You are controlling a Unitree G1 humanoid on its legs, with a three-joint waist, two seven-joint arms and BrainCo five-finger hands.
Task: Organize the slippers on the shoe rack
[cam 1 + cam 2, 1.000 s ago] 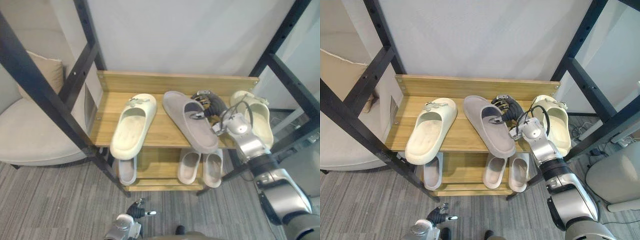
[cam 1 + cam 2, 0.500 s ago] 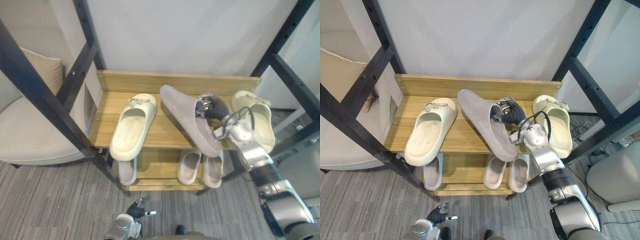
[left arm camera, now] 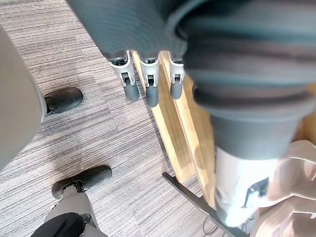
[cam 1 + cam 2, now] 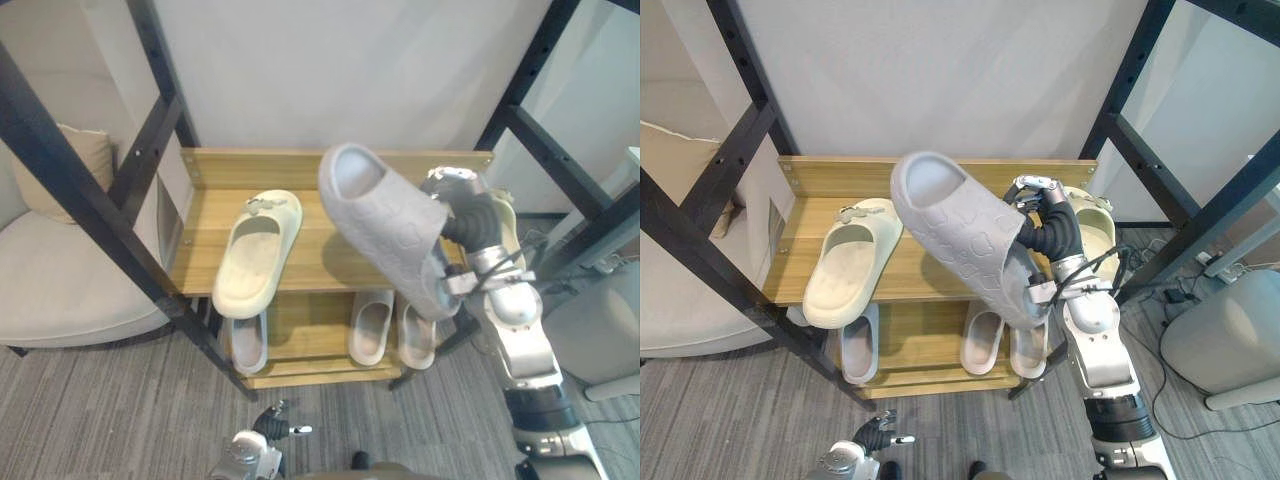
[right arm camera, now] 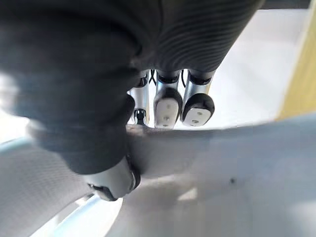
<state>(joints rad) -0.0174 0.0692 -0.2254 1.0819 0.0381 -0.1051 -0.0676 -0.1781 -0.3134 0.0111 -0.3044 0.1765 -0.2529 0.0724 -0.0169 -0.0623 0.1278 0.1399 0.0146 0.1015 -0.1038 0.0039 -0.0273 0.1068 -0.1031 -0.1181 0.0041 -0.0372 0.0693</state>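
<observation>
Left hand (image 3: pixel 149 84) hangs low over the floor, fingers relaxed. Right hand (image 4: pixel 1048 228) clamps the grey slipper (image 4: pixel 962 238) by its side edge, aloft above the shoe rack (image 4: pixel 940 176), sole showing. It is probably light, bendy foam, so a mid-edge grip suits.

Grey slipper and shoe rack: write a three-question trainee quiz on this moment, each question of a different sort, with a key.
1. True or false: the grey slipper rests flat on the top shelf.
2. What holds the grey slipper? A. a person's hand; B. the robot's right hand; C. a hook on the frame.
3. How many pale slippers lie on the lower shelf?

Key:
1. False. It is raised clear of the shelf and tilted, with its sole toward the head camera.
2. B.
3. Three: one at the left, two side by side further right.
</observation>
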